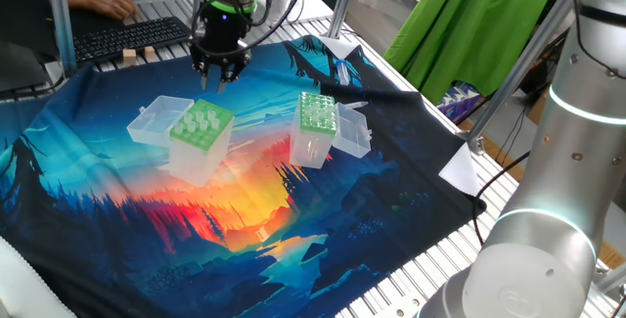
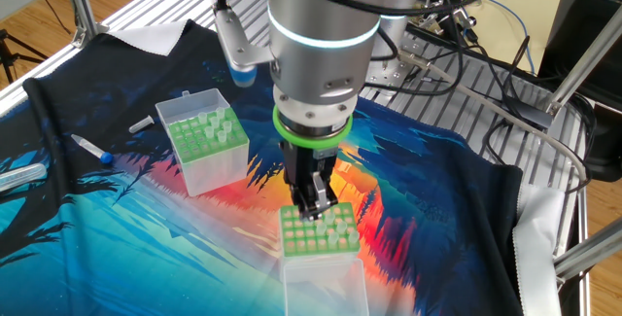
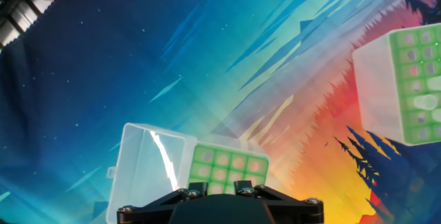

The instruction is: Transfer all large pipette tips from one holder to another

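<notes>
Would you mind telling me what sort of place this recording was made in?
Probably a robotics lab. A robot arm works over tip boxes on a slatted metal table draped with a printed cloth, with a keyboard behind.

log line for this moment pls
gripper: pointing down over light-green wide-hole holder | held: no tip seen | dark-green fine-hole holder: apart, lid open

Blue-to-orange sunset-forest print covers the cloth; at frame centre, both clear boxes have green hole-dotted tops; black gripper.
</notes>
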You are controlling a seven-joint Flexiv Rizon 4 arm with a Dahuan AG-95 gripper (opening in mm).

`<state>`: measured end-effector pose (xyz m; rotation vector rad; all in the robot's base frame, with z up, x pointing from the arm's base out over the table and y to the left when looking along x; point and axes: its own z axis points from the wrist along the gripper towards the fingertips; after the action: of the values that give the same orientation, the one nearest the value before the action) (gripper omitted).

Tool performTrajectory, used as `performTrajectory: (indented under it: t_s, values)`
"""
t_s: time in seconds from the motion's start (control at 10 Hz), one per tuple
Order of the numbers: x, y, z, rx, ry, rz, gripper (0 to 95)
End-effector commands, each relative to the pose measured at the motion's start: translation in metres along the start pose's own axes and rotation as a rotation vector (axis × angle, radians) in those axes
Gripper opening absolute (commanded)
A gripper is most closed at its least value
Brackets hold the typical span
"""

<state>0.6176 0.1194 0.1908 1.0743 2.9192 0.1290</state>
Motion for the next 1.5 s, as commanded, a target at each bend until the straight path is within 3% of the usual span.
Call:
performTrajectory:
  t_s: [0.1,0.6,1.5]
  values:
    - [0.001,0.000,0.003,-0.004,-0.005,0.008,38.0]
    - [0.002,-0.002,0.018,-0.016,-0.029,0.029,38.0]
    - [0.007,-0.007,0.035,-0.033,-0.056,0.045,38.0]
